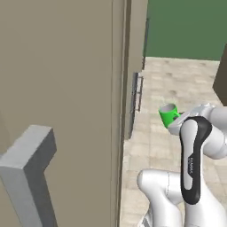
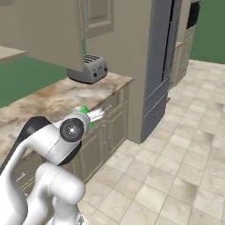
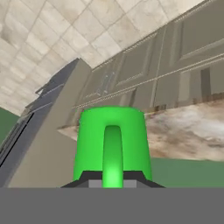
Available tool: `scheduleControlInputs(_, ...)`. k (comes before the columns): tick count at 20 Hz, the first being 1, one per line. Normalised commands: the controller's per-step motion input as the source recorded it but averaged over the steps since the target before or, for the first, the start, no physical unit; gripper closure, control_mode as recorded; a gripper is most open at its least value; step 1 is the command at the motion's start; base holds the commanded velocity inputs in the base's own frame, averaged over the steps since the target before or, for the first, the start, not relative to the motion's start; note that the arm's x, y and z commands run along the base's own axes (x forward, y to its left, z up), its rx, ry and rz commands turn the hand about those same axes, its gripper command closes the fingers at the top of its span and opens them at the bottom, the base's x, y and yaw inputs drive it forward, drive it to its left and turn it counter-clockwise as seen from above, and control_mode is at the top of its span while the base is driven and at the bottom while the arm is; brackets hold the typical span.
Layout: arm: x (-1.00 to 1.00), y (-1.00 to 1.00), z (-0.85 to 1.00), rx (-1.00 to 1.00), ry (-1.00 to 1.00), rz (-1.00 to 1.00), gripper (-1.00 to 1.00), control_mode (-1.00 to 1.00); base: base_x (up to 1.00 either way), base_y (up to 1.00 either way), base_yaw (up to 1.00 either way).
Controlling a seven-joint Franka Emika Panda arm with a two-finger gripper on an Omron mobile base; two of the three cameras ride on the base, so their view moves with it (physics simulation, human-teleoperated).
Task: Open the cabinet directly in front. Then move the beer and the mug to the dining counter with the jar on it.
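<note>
The green mug (image 3: 112, 144) sits clamped in the gripper (image 3: 112, 180), its loop handle facing the hand camera, carried in the air beside the short marble worktop (image 2: 57, 99). Its inside can be seen. A toaster (image 2: 89, 69) stands on that worktop, with a tall grey fridge (image 2: 158, 66) beyond.
</note>
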Motion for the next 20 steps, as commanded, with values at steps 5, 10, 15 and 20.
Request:
scheduleControlInputs(5, 0.00, 0.00, 0.00, 0.00, 0.00, 0.00, 1.00, 1.00, -0.10, 0.00, -0.56)
scheduleControlInputs(10, 0.00, 0.00, 0.00, 0.00, 0.00, 0.00, 1.00, 1.00, -0.09, 0.00, -0.55)
scheduleControlInputs(15, 0.00, 0.00, 0.00, 0.00, 0.00, 0.00, 1.00, 1.00, -0.07, 0.00, -0.54)
scheduleControlInputs(20, 0.00, 0.00, 0.00, 0.00, 0.00, 0.00, 1.00, 1.00, -0.01, 0.01, -0.48)
